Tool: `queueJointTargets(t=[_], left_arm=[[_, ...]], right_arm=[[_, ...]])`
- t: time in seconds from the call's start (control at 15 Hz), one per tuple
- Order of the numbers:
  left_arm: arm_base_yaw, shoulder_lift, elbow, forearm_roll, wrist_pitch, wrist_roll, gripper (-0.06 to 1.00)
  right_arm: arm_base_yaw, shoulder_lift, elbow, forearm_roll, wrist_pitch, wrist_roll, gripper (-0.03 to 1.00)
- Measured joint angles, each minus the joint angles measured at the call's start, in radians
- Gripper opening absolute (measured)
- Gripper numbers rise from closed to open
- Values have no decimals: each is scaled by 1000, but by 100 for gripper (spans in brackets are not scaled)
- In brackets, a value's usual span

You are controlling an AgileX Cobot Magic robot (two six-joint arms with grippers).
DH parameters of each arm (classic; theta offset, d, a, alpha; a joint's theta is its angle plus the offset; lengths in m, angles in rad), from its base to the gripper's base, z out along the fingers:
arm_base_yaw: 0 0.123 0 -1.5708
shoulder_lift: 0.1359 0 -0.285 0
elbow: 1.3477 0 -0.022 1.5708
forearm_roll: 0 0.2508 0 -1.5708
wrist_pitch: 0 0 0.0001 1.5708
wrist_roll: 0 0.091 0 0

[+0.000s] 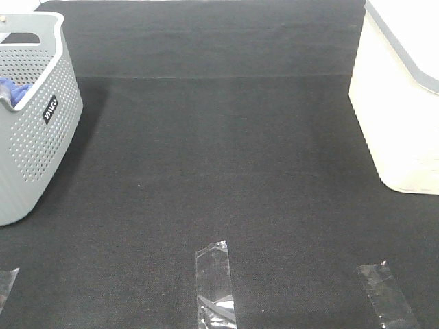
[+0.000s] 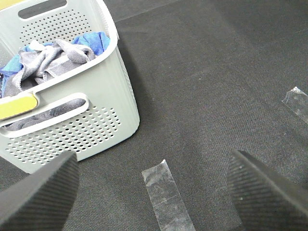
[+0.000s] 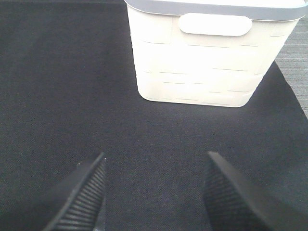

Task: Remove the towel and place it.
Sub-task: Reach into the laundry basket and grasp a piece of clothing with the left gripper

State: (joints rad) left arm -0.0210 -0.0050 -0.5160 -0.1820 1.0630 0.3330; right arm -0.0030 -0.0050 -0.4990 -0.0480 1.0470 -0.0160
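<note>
Left pincer [image 2: 153,161] and right pincer [image 3: 155,159], both spread, empty, above black table [image 1: 219,171]; greyish-lavender towel [image 2: 53,58] bunched inside grey perforated basket [image 2: 107,91], touching blue cloth [image 2: 96,41].

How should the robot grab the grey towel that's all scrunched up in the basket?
Probably by pinching the raised, bunched fold on top of the towel, coming straight down through the open top of the grey basket. The basket walls close it in on every side, so only the top is free. Aim away from the blue cloth beside it. The open left gripper is nearest.
</note>
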Motion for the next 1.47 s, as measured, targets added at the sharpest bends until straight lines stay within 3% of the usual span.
queueJointTargets(t=[1.47], left_arm=[[0,0,0,0,0,0,80]], right_arm=[[0,0,0,0,0,0,57]])
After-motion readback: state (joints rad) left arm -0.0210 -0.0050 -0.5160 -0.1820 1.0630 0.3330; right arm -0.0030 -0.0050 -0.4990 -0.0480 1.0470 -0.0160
